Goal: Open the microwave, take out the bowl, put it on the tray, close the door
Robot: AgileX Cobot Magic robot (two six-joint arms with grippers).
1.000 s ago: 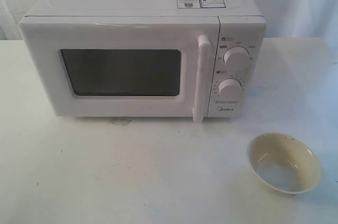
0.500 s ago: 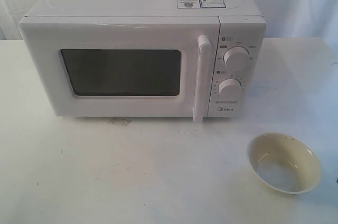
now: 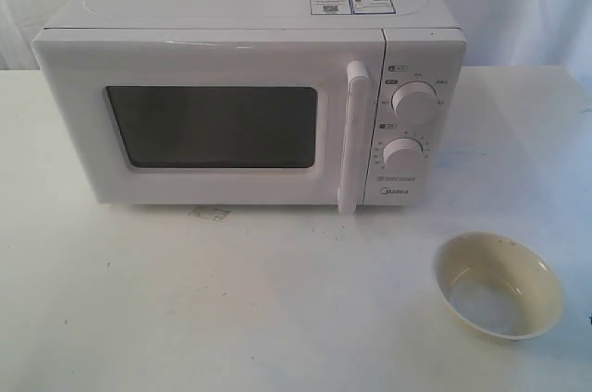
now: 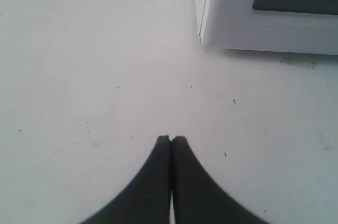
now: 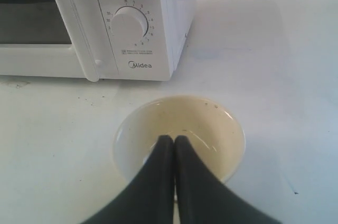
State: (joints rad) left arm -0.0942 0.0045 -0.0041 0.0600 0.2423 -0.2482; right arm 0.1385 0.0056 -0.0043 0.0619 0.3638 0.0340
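Note:
The white microwave [image 3: 416, 184] stands at the back of the table with its door [image 3: 203, 64] shut and the bar handle [image 3: 352, 138] upright. The cream bowl [image 3: 499, 283] sits upright on the table, in front and to the right of the knob panel. No tray shows in any view. Neither gripper shows clearly in the exterior view. In the right wrist view my right gripper [image 5: 174, 138] is shut and empty, held up short of the bowl [image 5: 211, 123]. In the left wrist view my left gripper [image 4: 171, 138] is shut over bare table, with the microwave's corner [image 4: 232, 18] ahead of it.
Two round knobs [image 3: 413, 102] [image 3: 404, 153] sit on the right panel. A faint stain [image 3: 209, 214] marks the white table [image 3: 231, 300] in front of the door. White cloth hangs behind.
Microwave, door and bowl have not moved. A tiny dark sliver has appeared at the exterior view's right edge, beside the bowl.

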